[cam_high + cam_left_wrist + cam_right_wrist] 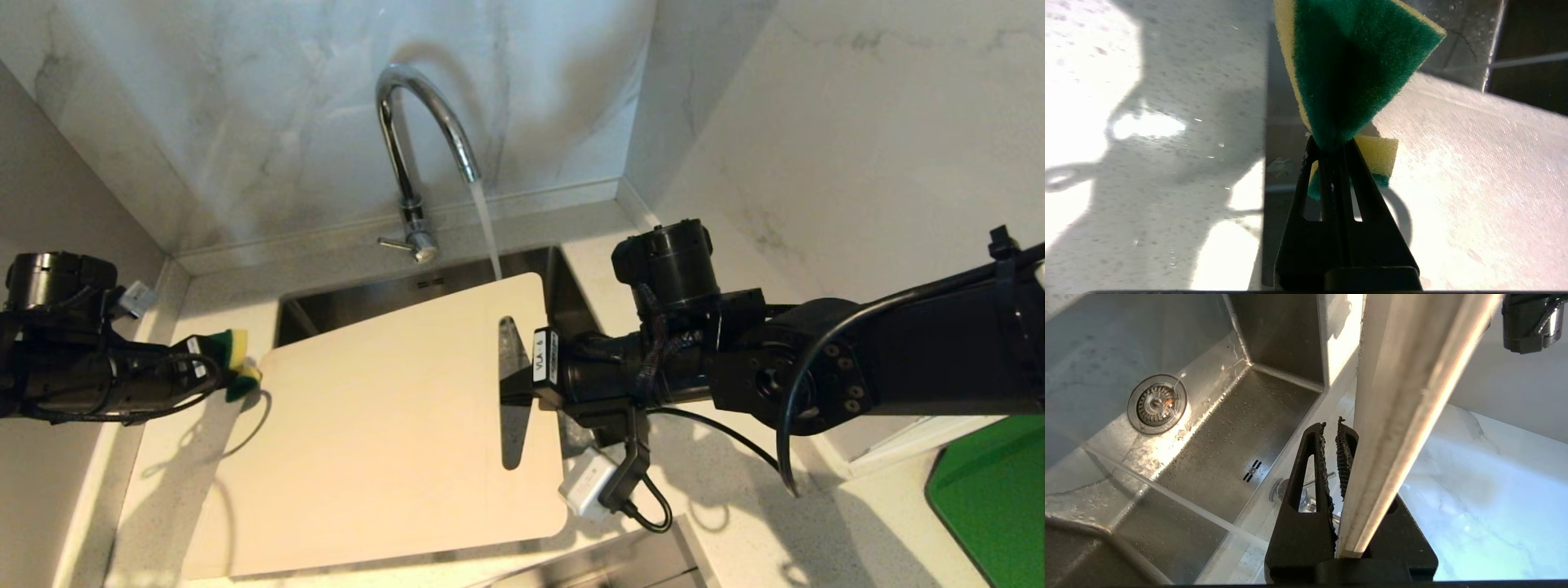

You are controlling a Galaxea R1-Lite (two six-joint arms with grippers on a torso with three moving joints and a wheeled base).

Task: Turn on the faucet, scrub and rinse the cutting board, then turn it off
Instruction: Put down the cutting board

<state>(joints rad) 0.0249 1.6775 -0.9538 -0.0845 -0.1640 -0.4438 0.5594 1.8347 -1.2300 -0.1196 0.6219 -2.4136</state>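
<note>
Water runs from the arched chrome faucet (416, 139) past the far corner of the cutting board (384, 425), a cream rectangle held over the sink. My right gripper (518, 384) is shut on the cutting board at its slot-handle edge. In the right wrist view the board's edge (1404, 408) slants across the right gripper (1331, 426), and the faucet's base and lever (1290, 492) show behind the fingers. My left gripper (224, 363) is at the board's left edge, shut on a green-and-yellow sponge (1347, 69). The sponge sits just at that edge of the board (1474, 183).
The steel sink (343, 302) lies under the board, with its drain (1157, 403) in the far basin floor. Marble walls close in behind and on both sides. A dark green board (992, 490) lies on the counter at the lower right.
</note>
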